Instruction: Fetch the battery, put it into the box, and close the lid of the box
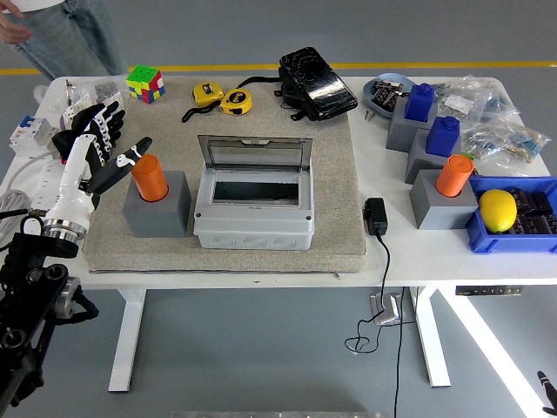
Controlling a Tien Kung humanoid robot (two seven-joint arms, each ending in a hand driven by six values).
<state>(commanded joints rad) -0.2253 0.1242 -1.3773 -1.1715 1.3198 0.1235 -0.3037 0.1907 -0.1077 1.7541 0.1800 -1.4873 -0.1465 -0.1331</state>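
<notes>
**Left hand at the orange battery, grasp not yet made**

Head view: left hand (97, 139) hovers just left of the orange battery (149, 177), fingers spread apart, holding nothing. The battery stands upright in a grey holder (157, 212), left of the grey box (252, 202), whose lid (253, 158) stands open. To do it well, I judge: wrap the cylinder squarely, lift straight up out of the holder. Right hand barely visible at the bottom-right corner. No legible writing anywhere.
</notes>
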